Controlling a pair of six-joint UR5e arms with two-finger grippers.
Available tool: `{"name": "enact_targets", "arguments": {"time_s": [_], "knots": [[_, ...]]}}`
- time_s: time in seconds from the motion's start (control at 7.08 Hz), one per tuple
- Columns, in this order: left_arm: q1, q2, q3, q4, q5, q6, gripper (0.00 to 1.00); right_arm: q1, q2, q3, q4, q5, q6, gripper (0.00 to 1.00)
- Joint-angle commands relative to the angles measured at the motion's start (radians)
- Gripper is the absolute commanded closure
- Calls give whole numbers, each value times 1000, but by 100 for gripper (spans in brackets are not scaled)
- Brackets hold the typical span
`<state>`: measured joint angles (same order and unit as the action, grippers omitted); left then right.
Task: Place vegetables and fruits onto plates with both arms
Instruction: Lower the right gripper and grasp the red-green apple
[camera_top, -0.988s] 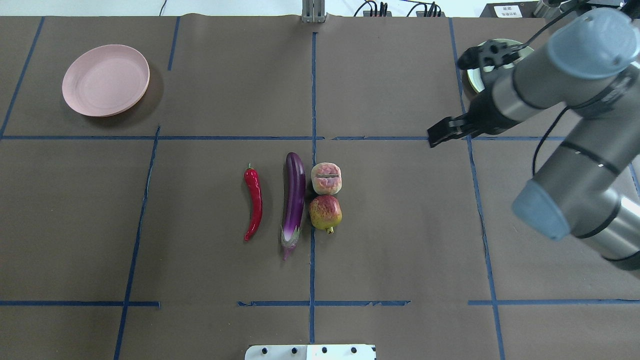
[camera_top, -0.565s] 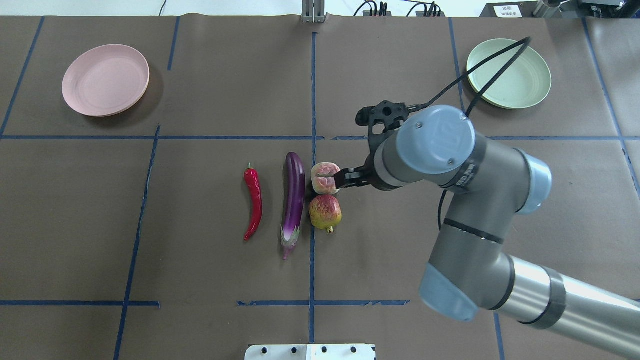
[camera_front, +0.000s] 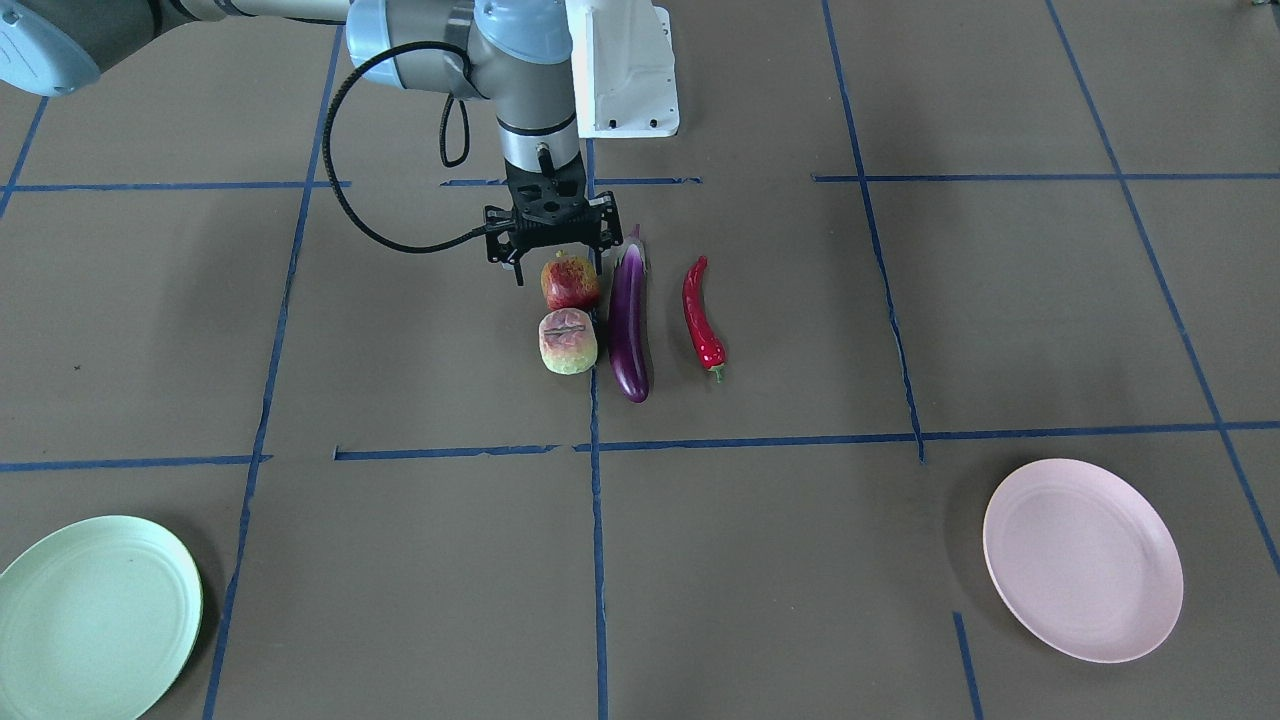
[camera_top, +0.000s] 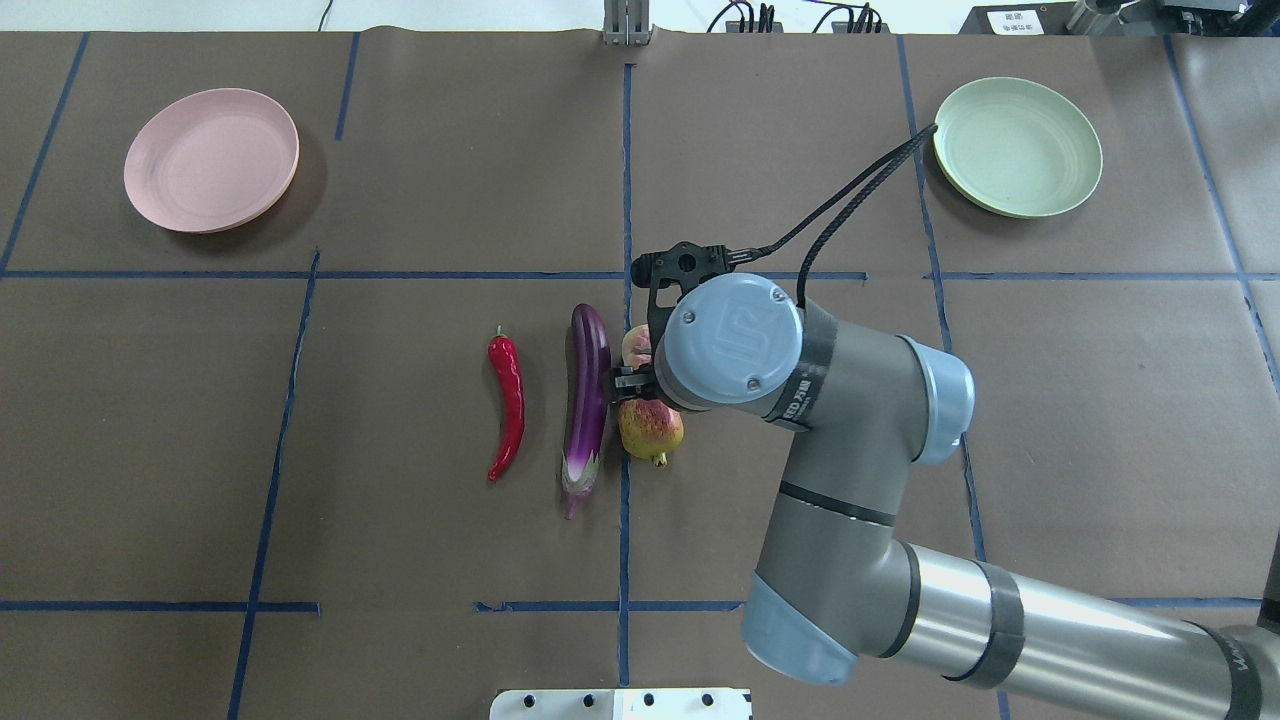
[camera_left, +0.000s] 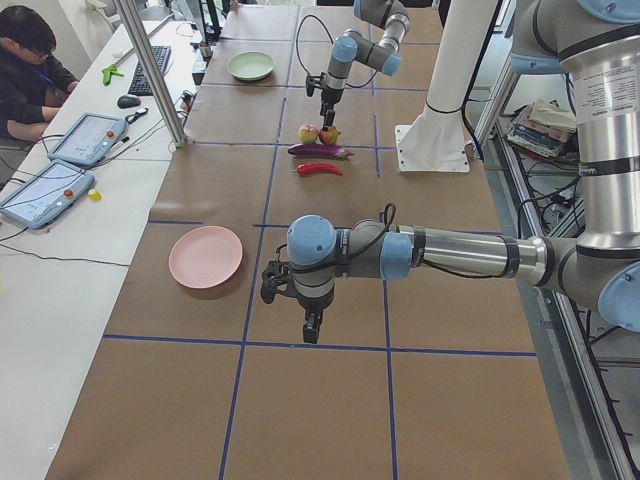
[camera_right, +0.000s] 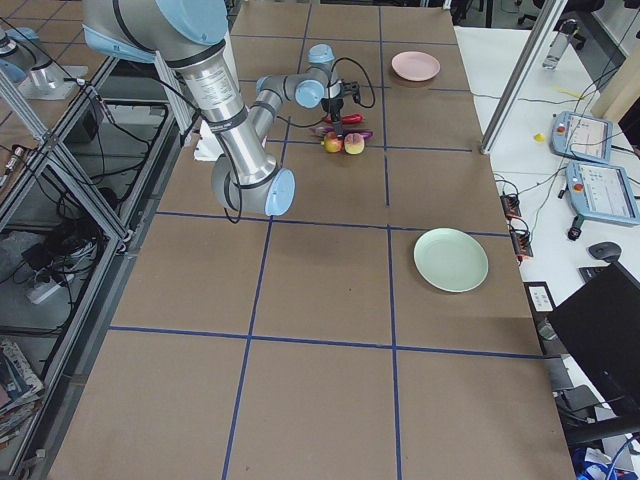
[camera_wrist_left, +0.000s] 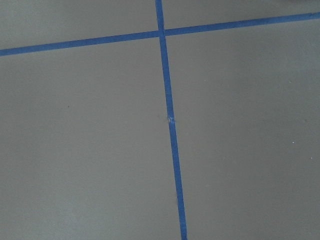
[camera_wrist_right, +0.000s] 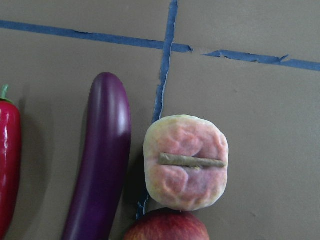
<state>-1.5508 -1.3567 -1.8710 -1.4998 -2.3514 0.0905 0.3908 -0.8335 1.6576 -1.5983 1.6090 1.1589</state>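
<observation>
The red chili (camera_top: 508, 405), purple eggplant (camera_top: 587, 400), peach (camera_front: 567, 342) and pomegranate (camera_top: 650, 430) lie side by side mid-table. My right gripper (camera_front: 560, 266) hangs open over the pomegranate (camera_front: 570, 283). The right wrist view shows the peach (camera_wrist_right: 186, 161) in the centre, the eggplant (camera_wrist_right: 100, 165) to its left and the pomegranate's top (camera_wrist_right: 167, 229) below. The pink plate (camera_top: 211, 160) and the mint plate (camera_top: 1017, 147) are empty. My left gripper (camera_left: 311, 325) hangs over bare table near the pink plate (camera_left: 205, 256). I cannot tell whether it is open or shut.
The white robot base (camera_front: 620, 70) stands at the table's near edge, behind the fruits. A black cable (camera_top: 860, 190) loops from the right wrist. An operator (camera_left: 25, 60) sits with tablets at a side desk. Blue tape lines (camera_wrist_left: 170, 125) cross the brown table.
My right arm swung from above the mint plate to the middle of the table. Its gripper now hangs over the pomegranate. The produce and plates have not moved.
</observation>
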Motion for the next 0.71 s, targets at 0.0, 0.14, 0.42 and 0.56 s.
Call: {"name": "enact_targets", "arguments": {"time_s": [0.0,0.14,0.42,0.56], "knots": [[0,1,1,0,0,0,0,-27,14,-54,3,-26,1,0],[0,1,1,0,0,0,0,-27,33,-85,3,-27,-1,1],[0,1,3,0,0,0,0,-27,37,-90,1,-17,-2,74],[0,1,3,0,0,0,0,-26,37,-70,-9,-14,-2,97]]}}
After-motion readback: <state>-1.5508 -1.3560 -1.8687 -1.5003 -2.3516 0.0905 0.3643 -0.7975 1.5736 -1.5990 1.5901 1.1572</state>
